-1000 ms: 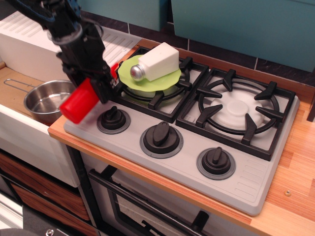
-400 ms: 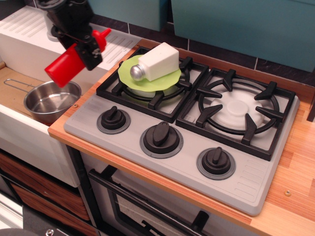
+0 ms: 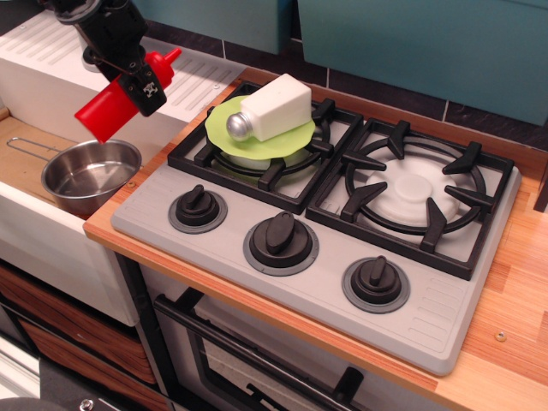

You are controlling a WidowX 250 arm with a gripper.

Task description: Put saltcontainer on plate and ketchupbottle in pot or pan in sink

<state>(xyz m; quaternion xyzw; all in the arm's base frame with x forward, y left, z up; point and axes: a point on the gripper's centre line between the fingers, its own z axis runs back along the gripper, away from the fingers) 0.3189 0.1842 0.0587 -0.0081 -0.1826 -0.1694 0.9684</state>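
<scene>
1. While the ketchup bottle (image 3: 110, 104) hangs tilted in the air, its flat base points down-left toward the saucepan (image 3: 88, 175) and its nozzle points up-right over the ribbed drainboard (image 3: 193, 79).
2. Clamped across the bottle's upper half, the gripper (image 3: 137, 82) holds it firmly — the jaws are closed on the red body, not open.
3. Compared with a second ago, when the bottle sat low beside the stove knobs, it has been lifted and carried left; over the last fraction of a second it has drifted a little further up and left.
4. That travel matters — the bottle's lower end is now roughly above the pan's rim, so the carry looks nearly finished and a lowering move seems to be what remains.
5. Sitting in the white sink (image 3: 34, 231), the pan is empty and upright, with its thin wire handle pointing left.
6. Over on the left burner of the stove (image 3: 342, 248), the salt shaker (image 3: 270, 107) already lies on its side on the green plate (image 3: 224, 120), silver cap toward the front, so that half of the task looks done.
7. One risk, as I judge it: the long bottle may end up leaning on the rim.
</scene>
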